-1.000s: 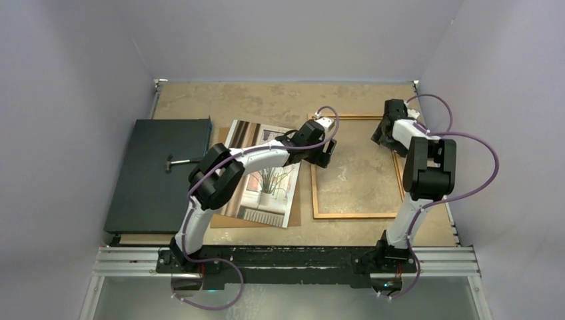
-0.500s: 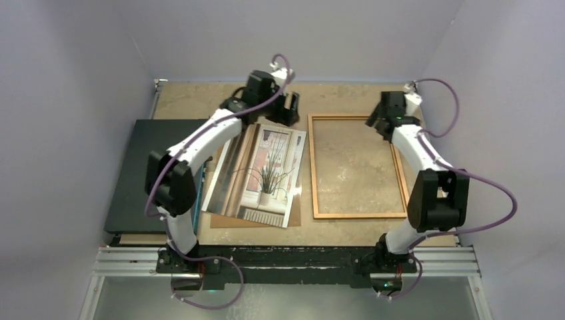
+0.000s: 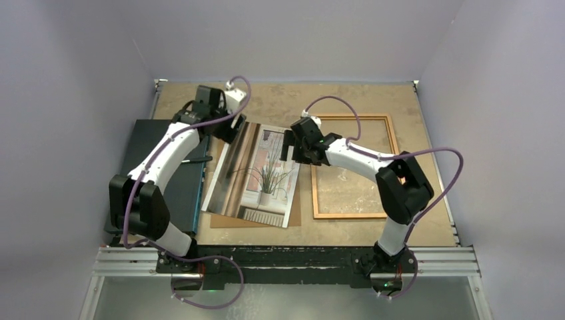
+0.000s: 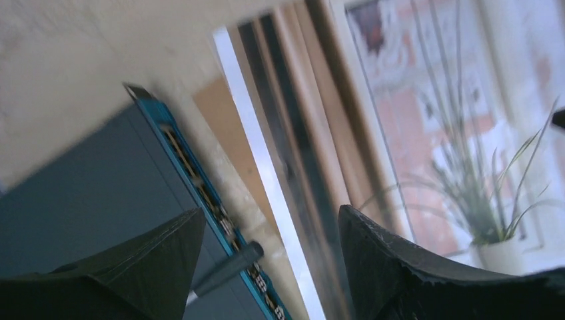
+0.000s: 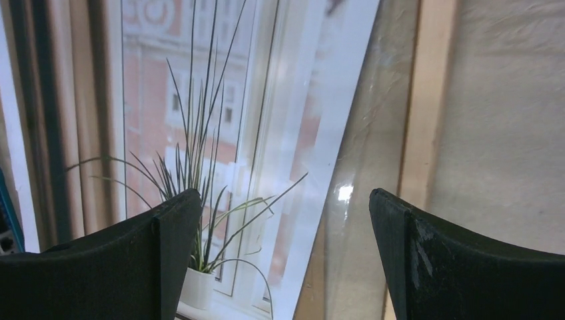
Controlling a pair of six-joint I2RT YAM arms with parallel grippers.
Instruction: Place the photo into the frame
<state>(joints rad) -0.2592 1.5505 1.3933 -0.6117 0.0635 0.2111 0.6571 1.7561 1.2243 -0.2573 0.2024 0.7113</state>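
Scene: two arms lean over a mottled sandy table, both wrists aimed at the print.
Photo: lies flat, left of centre, on a plain brown backing board, btwn a dark flat box at left and the frame at right. Not yet in the frame.
Frame: thin orange-brown wood rectangle, flat on the table right of centre. Tabletop shows through its middle.
L gripper: over the photo's far-left corner, close to the box edge. Fingers spread, nothing btwn them.
R gripper: over the photo's right edge, just beside the frame's left rail. Fingers spread wide, empty.
Handling (est.): print looks thin, light and floppy. Glossy face prob. slick and easy to smudge or crease, and it would likely sag if lifted by one corner.
Where to grip (est.): at the edges, not the face. Far-left corner and right edge suit, one per gripper, to keep the sheet level.
Textures: shiny print w/ glare; matte dark box w/ teal edge; smooth wood rails; blotchy tabletop.
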